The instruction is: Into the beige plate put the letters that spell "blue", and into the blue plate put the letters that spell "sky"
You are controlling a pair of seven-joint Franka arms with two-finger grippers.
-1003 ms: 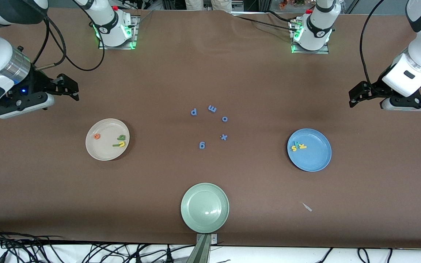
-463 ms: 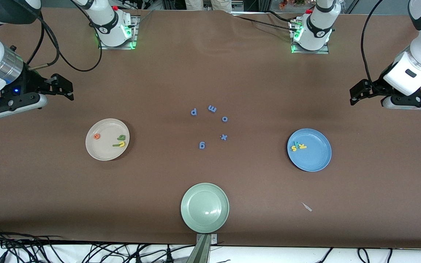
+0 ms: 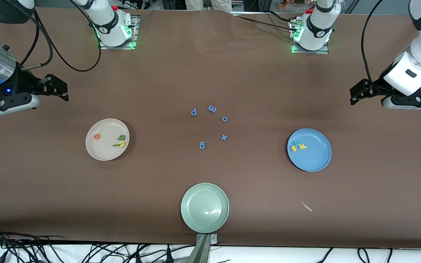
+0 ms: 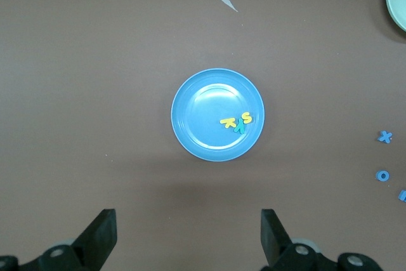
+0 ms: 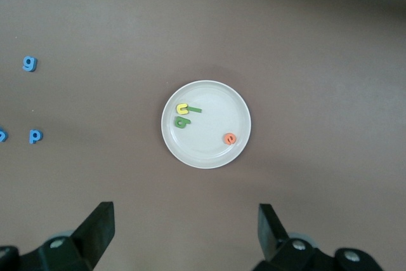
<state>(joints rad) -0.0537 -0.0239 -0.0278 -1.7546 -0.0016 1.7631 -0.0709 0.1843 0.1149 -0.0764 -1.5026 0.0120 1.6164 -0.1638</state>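
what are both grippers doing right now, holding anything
Left gripper: open, empty, up over bare table at the left arm's end.
Right gripper: open, empty, up over bare table at the right arm's end.

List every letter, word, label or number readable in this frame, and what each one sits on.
"b", "l", "u", "e": loose letters in the beige plate, b, l, u, e.
"s", "k", "y": in the blue plate, s, k, y.
"p", "m", "o", "x", "g": blue letters on the table.
Marks on the arm bases: too small to read.
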